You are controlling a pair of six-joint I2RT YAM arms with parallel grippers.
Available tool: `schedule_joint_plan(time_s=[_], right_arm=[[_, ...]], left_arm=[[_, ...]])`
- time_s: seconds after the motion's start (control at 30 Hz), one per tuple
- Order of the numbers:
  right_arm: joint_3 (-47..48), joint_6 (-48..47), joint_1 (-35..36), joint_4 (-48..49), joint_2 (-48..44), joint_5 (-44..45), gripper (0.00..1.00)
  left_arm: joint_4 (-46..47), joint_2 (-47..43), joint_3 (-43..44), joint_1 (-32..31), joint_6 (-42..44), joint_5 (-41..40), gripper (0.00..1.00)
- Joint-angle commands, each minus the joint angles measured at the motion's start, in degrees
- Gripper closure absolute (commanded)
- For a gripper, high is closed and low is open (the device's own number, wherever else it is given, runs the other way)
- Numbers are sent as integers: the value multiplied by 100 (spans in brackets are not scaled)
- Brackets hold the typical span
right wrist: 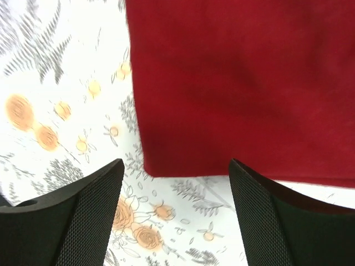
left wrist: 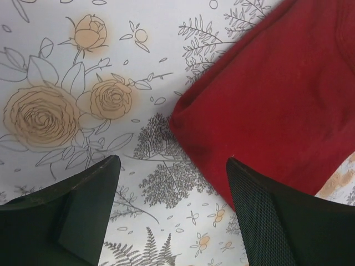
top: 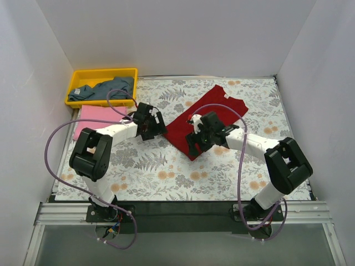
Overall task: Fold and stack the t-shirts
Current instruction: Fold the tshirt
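- Grippers: left gripper (top: 157, 125) and right gripper (top: 194, 142) are both spread wide and hold nothing. Each hovers at a near corner of the red shirt (top: 206, 118).
- Shirts: the red shirt lies flat and diagonal mid-table (top: 166, 177), and looks already folded into a long strip. The pink shirt (top: 95, 119) is at the left edge, beside the left arm. The blue-grey shirt (top: 111, 88) is bunched in the bin (top: 105, 72), far left.
- Left wrist view: the red corner sits between the jaws, closer to the right one.
- Right wrist view: the hem corner is between the jaws, close to the left one.
- Step, my read: pinch both near corners for the next fold.
- How to do it well:
  - Nudge the left gripper over the cloth so its corner is centred.
  - Drop straight down and catch every layer.
  - Close both together and lift level.
  - Carry toward the collar end with the edge taut, so the fold doesn't skew.
- Writing: none legible on the shirts or bin. The table has only a floral print.
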Motion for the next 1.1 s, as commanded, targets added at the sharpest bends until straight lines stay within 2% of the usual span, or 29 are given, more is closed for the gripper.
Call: schedule_joint_plan(time_s=[0.0,0.13,0.27,0.37,0.47,0.7,0.8,0.97,1.07], right_arm=[[357,-274,679,-647,-17,1543,30],[577,-274,1294,-831,168,2187,30],[787,-485,1751,-928,457,2582,29],[884,-555,1919,-955,598,2723,30],[990,-608,2077,-1016,791,2803,30],[1069,-608,2236,-1245,1108,3381,33],[1095,-626,2254,-1315,1205,3593,36],[1157,-661,2297,-1464,1380,3778,45],[1157,-678,2306,-1543,1460,3901,58]], left_arm=[[-173,260,451,17,-203,93,29],[-191,585,627,9,-300,85,34],[-226,831,794,-9,-370,-47,44],[-261,1016,917,-26,-388,-109,49],[-340,1200,1005,-88,-423,-83,59],[-384,1333,944,-185,-485,-126,67],[-393,1350,935,-193,-485,-144,69],[-420,1385,953,-194,-485,-144,81],[-411,1359,918,-211,-485,-144,89]])
